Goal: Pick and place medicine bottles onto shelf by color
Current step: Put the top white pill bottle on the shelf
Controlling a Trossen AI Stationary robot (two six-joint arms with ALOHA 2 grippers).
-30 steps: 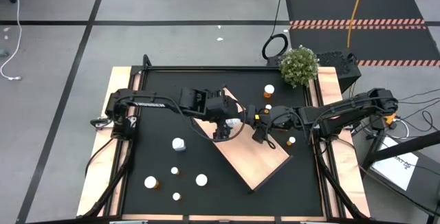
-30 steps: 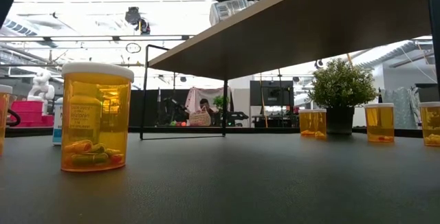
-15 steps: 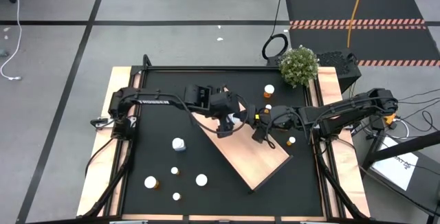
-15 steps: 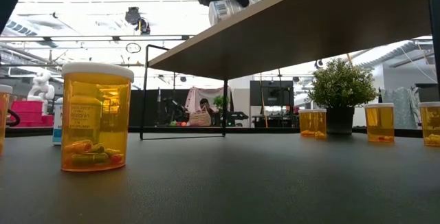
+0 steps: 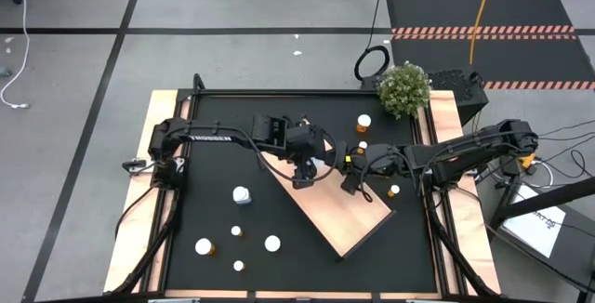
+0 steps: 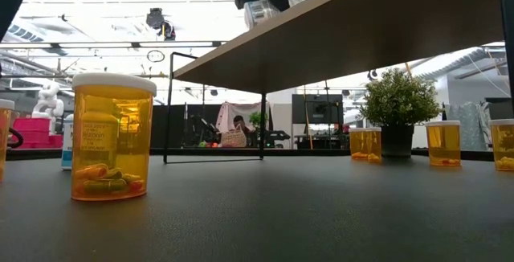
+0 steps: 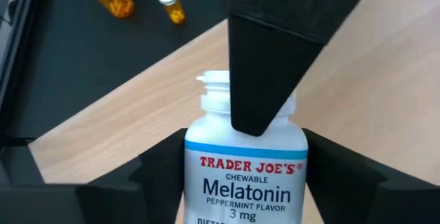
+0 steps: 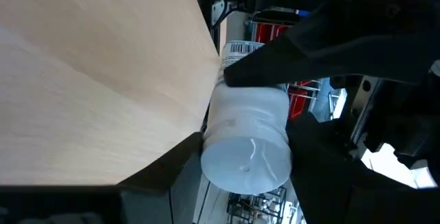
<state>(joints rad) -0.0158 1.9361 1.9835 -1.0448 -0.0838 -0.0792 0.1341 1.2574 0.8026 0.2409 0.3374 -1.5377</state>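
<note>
left pincer clamped on white bottle over shelf | right pincer around neck end of same bottle

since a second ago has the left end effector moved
Yes. In the high view the left end effector has shifted toward the plant side, further along the shelf, with the white bottle between its fingers.

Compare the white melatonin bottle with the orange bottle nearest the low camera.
The melatonin bottle is opaque white; the orange bottle is see-through, capsules showing. The melatonin bottle is over the shelf at the left gripper; the orange bottle stands on the mat. Only the melatonin bottle carries a printed label.
</note>
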